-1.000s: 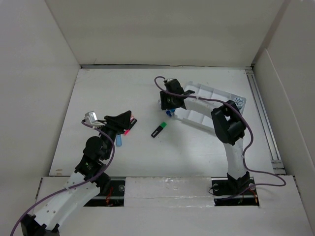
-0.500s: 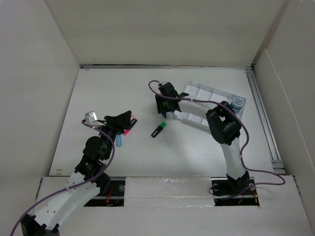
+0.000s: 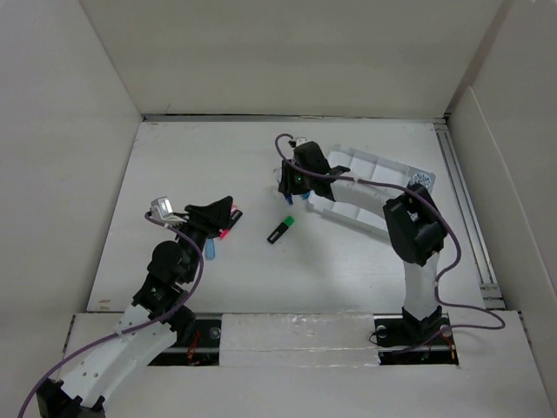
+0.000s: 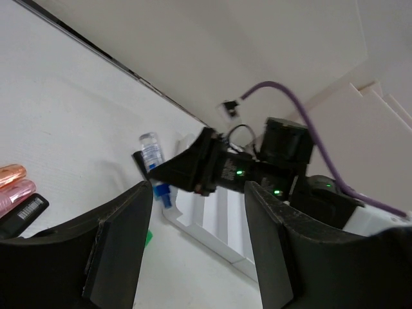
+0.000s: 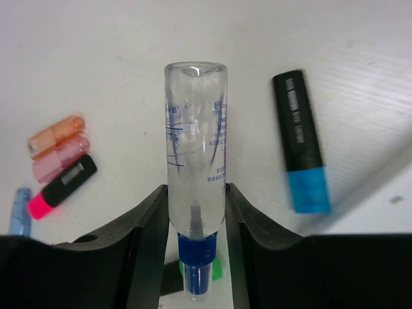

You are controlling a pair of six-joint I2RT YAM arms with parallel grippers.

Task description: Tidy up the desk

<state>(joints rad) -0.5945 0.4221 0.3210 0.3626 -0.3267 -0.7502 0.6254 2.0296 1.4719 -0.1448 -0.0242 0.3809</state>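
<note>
On the white desk (image 3: 218, 157), my right gripper (image 5: 196, 212) is shut on a clear bottle (image 5: 195, 148) with a blue cap; its fingers press both sides just above the cap. From above, that gripper (image 3: 293, 187) sits at the left end of the white compartment tray (image 3: 370, 170). A black highlighter with a blue cap (image 5: 300, 149) lies just right of the bottle. My left gripper (image 3: 228, 209) hangs open over the left half of the desk, with nothing between its fingers (image 4: 122, 244).
A black and green highlighter (image 3: 279, 230) lies mid-desk. Orange (image 5: 56, 135) and pink (image 5: 61, 158) caps, a black and pink highlighter (image 5: 62, 187) and a pale blue piece (image 3: 211, 250) lie under the left gripper. A round blue-topped item (image 3: 422, 180) sits at the tray's right end.
The right wrist swung a little left, then back towards the tray, and its jaws narrowed onto the clear bottle. The left arm has not moved.
</note>
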